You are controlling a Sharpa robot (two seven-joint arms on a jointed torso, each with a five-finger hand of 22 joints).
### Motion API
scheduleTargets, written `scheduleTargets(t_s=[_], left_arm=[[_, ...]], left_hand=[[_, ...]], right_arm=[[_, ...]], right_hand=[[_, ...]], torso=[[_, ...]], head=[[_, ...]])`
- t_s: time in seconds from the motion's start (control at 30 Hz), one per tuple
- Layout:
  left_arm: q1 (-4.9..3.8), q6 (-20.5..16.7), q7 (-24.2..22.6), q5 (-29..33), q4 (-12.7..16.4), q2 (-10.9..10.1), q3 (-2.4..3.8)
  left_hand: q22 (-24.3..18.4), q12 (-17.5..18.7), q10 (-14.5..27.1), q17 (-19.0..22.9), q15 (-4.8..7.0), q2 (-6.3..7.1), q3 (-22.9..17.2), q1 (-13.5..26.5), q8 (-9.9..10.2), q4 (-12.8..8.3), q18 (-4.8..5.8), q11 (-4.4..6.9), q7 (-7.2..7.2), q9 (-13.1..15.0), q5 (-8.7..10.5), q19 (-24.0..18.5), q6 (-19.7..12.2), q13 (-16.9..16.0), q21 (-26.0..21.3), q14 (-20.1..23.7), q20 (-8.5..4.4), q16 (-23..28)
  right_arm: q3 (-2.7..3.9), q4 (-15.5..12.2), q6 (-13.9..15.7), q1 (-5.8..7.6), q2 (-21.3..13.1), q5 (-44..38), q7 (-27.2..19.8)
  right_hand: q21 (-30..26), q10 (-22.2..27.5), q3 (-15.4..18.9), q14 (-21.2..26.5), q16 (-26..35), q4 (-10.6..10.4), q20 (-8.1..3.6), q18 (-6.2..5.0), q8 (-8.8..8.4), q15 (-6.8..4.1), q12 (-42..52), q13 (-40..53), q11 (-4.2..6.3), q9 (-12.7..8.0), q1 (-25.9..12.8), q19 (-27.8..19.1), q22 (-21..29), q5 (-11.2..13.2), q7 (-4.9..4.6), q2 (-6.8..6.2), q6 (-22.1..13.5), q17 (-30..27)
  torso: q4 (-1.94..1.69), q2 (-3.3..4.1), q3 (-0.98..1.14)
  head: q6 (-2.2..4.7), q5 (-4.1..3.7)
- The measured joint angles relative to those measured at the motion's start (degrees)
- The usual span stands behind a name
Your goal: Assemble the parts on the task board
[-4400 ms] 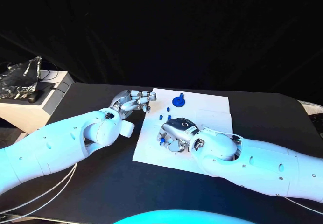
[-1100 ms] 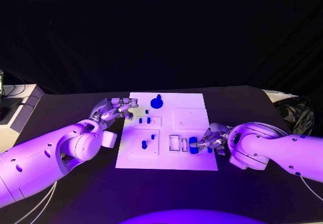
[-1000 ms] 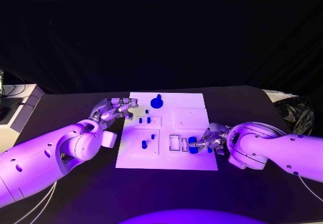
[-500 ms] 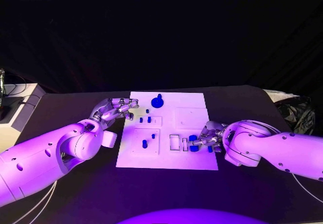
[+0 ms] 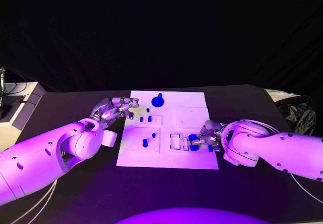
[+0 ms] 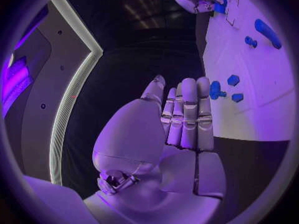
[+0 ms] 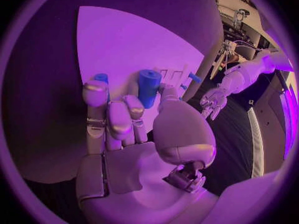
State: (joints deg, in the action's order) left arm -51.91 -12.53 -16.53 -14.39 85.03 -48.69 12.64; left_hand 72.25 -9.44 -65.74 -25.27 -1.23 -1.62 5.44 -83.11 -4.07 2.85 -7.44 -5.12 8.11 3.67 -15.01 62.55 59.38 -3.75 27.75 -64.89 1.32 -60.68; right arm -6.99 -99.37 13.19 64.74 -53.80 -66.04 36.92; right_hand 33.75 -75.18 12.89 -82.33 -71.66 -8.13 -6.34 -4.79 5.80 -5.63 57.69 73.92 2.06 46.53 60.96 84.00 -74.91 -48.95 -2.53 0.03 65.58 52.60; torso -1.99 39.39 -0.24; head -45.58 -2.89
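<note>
One blue part (image 7: 149,87) pinched in right hand (image 5: 206,135) fingers – lower end hidden; left hand (image 5: 115,108) released

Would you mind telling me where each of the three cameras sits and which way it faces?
Head view: on the robot's head, looking down at the task board; both white arms show, left robot hand and right robot hand.
Left wrist view: behind the left robot hand, facing along the board's edge, fingers together.
Right wrist view: behind the right robot hand, facing the board; it holds a blue part.
Shared: both wrist views show the board and the other hand.
</note>
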Motion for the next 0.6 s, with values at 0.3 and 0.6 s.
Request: scheduleTargets(t_s=[0.3,0.6], left_arm=[[0.01,0.0,0.1,0.0,-0.1,-0.1,0.0],[0.01,0.1,0.2,0.0,-0.3,0.0,0.0]], left_hand=[[0.0,0.0,0.0,0.0,0.0,0.0,0.0,0.0,0.0,0.0,0.0,0.0,0.0,0.0,0.0,0.0,0.0,0.0,0.0,0.0,0.0,0.0],[0.0,0.0,0.0,0.0,0.0,0.0,0.0,0.0,0.0,0.0,0.0,0.0,0.0,0.0,0.0,0.0,0.0,0.0,0.0,0.0,0.0,0.0]], right_arm=[[-0.13,-1.3,1.4,0.11,-1.3,1.9,-0.3],[-0.3,-2.7,2.1,2.13,-2.5,7.1,0.0]], right_hand=[[0.0,0.1,-3.9,-0.1,0.0,-3.9,-0.02,0.0,0.4,-0.1,-0.2,-0.1,0.13,-6.4,0.1,0.0,0.0,0.9,0.44,-0.11,-0.3,-0.1],[0.0,0.2,-5.1,-0.1,0.2,-5.1,-0.01,0.01,0.76,-0.1,-0.2,-0.2,0.23,-6.2,-0.2,0.0,0.0,1.1,0.67,0.17,-0.8,-0.2]], torso=[[0.03,0.0,0.02],[0.02,0.01,0.02]], head=[[-0.01,0.14],[0.12,0.15]])
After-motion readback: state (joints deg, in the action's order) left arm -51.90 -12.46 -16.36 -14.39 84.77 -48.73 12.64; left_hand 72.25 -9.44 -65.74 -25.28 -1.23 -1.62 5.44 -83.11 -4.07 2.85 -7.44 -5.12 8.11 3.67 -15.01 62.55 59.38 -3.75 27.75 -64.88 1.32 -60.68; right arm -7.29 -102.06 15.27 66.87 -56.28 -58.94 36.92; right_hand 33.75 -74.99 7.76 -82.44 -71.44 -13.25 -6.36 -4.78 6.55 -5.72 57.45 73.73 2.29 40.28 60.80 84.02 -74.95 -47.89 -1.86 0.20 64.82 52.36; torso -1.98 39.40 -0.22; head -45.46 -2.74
